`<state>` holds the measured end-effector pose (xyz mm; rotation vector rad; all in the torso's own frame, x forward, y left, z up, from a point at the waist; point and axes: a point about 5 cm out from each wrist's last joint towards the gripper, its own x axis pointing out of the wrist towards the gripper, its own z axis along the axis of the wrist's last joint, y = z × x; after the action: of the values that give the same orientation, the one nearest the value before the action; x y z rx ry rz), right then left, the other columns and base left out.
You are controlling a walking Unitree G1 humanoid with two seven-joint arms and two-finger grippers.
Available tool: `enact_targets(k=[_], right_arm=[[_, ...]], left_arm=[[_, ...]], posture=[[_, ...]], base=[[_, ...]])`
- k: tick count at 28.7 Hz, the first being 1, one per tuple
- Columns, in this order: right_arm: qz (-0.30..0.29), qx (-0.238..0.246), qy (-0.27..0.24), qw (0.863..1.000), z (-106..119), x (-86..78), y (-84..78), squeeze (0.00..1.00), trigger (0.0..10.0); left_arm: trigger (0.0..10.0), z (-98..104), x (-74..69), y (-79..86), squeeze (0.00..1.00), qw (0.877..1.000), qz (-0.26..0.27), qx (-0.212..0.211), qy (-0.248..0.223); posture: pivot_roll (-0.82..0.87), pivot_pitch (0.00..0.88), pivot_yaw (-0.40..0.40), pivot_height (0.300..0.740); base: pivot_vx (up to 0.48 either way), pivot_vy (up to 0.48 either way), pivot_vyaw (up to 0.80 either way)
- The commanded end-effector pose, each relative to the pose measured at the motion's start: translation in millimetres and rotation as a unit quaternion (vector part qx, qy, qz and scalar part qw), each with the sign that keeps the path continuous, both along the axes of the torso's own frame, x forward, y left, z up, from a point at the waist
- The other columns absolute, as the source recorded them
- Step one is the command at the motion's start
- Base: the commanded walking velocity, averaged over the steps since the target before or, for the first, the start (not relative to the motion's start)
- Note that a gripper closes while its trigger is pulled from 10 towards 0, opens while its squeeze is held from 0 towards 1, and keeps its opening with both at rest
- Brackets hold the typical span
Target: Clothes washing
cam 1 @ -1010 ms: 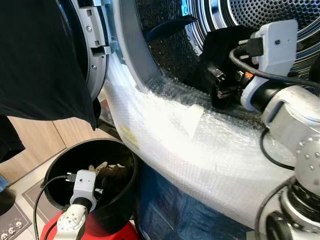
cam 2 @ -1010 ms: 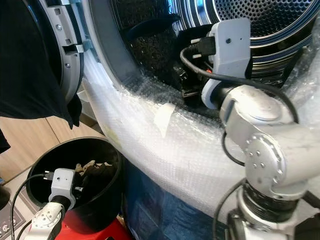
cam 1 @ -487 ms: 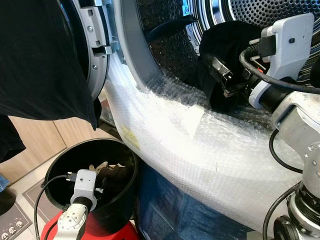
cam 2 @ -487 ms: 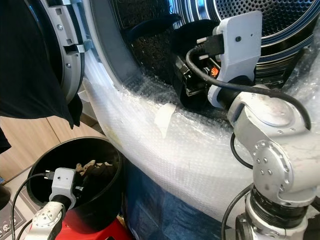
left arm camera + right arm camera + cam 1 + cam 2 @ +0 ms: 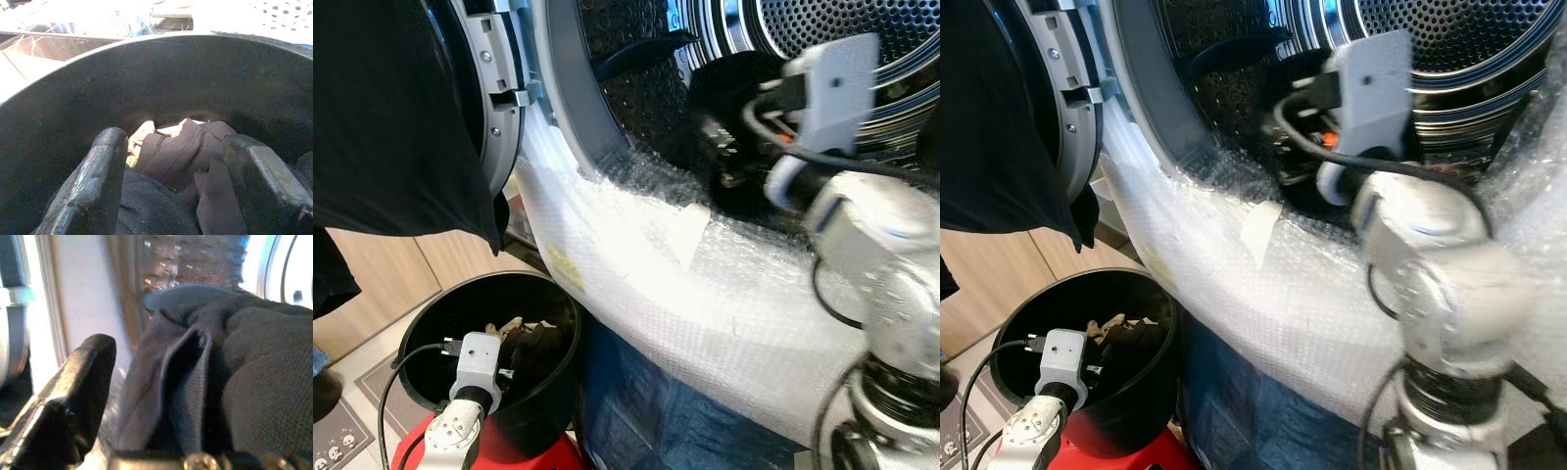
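Observation:
The washer's drum (image 5: 862, 39) stands open, its lower rim padded with bubble wrap (image 5: 705, 284). My right gripper (image 5: 715, 137) reaches into the opening, blurred by motion. It is open: one finger (image 5: 73, 391) stands apart from a dark grey garment (image 5: 234, 372), which covers the other side. That garment (image 5: 734, 88) lies at the drum's mouth. My left gripper (image 5: 178, 161) hangs open inside a black bucket (image 5: 431, 313), just above dark and beige clothes (image 5: 176, 147), touching none of them.
A black cloth (image 5: 382, 117) hangs over the open washer door at the left. The bucket stands on something red (image 5: 509, 455). Blue fabric (image 5: 646, 411) drapes below the washer's front. Wooden panelling and floor lie at the lower left.
My right arm moved a little to the left at the drum's mouth. The left arm and the bucket have not moved.

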<state>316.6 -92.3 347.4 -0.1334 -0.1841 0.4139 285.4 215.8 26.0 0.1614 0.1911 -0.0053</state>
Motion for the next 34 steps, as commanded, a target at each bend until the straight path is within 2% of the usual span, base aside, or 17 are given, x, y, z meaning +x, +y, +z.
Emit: enact_targets(k=[1,3,5,11,16,21,24,32,34], right_arm=[[-0.009,0.007,-0.011,1.000,9,7.8,11.9,0.00,10.0],[-0.015,0.012,-0.008,1.000,11,12.0,15.8,0.00,10.0],[-0.063,0.009,-0.004,0.998,12,21.5,18.1,0.00,10.0],[-0.085,0.016,0.013,0.996,5,23.0,16.6,0.00,10.0],[-0.101,0.006,0.028,0.994,-6,17.1,3.1,0.00,10.0],[-0.152,0.019,0.033,0.988,-6,14.1,-24.2,0.00,10.0],[-0.167,0.000,0.038,0.985,-12,14.8,-36.3,0.00,10.0],[-0.159,-0.008,0.020,0.987,-5,6.1,-47.1,0.00,10.0],[-0.172,0.011,0.016,0.985,-3,5.9,-51.3,0.00,10.0]], left_arm=[[10.0,-32,-19.7,-10.8,0.00,0.996,-0.009,-0.010,0.089],[10.0,-31,-19.4,-9.9,0.00,0.996,-0.008,-0.010,0.088],[10.0,-30,-19.3,-6.9,0.00,0.996,-0.006,-0.007,0.086],[10.0,-30,-19.7,-4.7,0.00,0.996,-0.008,-0.003,0.088],[10.0,-31,-19.6,-6.1,0.00,0.996,-0.013,-0.004,0.090],[10.0,-31,-18.7,-8.9,0.00,0.995,-0.025,-0.003,0.094],[10.0,-30,-15.8,-9.7,0.00,0.995,-0.031,0.001,0.095],[10.0,-28,-13.9,-8.5,0.00,0.995,-0.028,0.000,0.093],[10.0,-29,-14.2,-8.6,0.00,0.995,-0.027,-0.001,0.094]], posture=[[0.00,0.060,-0.065,0.740],[0.00,0.060,-0.065,0.740],[0.01,0.055,-0.064,0.740],[0.01,0.044,-0.056,0.740],[0.00,0.034,-0.053,0.740],[-0.01,0.016,-0.042,0.740],[-0.01,0.016,-0.038,0.740],[-0.02,0.026,-0.032,0.740],[-0.03,0.037,-0.032,0.740]], base=[[0.000,0.000,0.00],[0.000,0.000,0.00],[0.000,0.000,0.00],[0.000,0.000,0.00],[0.000,0.000,0.00],[0.000,0.000,0.00],[0.000,0.000,0.00],[0.000,0.000,0.00],[0.000,0.000,0.00]])
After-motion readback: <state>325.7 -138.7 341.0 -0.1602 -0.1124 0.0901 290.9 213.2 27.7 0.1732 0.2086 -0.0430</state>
